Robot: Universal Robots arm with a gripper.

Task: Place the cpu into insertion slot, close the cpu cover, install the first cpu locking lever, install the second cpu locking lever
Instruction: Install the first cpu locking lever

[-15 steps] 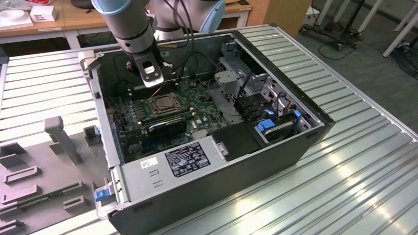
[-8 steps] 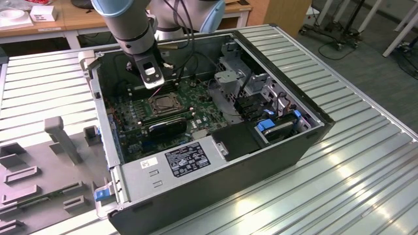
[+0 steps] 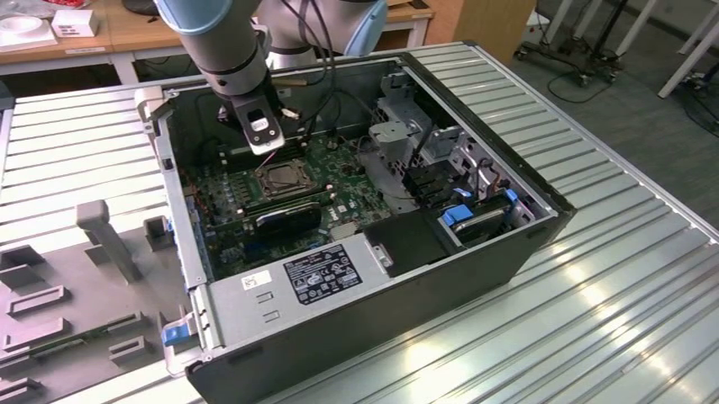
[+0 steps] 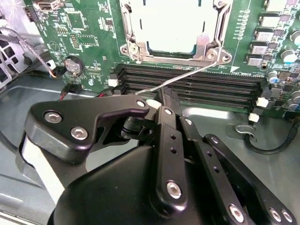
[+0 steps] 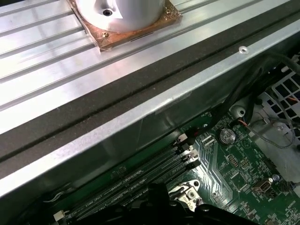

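Observation:
The computer case lies open in the exterior view, and my gripper [image 3: 263, 141] hangs just behind the insertion slot [image 3: 281, 178] on the green board. In the second wrist view the cpu [image 4: 171, 28] lies in the slot, its pale metal top showing through the cpu cover [image 4: 206, 46], which lies flat over it. A thin silver locking lever [image 4: 192, 74] slants from the socket's corner across the memory slots to my fingertips. My gripper [image 4: 161, 97] looks shut, its tip against the lever's free end. A corner of the socket [image 5: 187, 194] also appears in the first wrist view.
Black memory slots [image 4: 201, 91] run beside the socket. A black heatsink block [image 3: 286, 220], the power supply [image 3: 320, 273] and a drive cage [image 3: 416, 135] crowd the case. The case wall [image 5: 140, 122] rises close behind my gripper. Grey fixtures [image 3: 101, 244] stand on the ribbed table at the exterior view's left.

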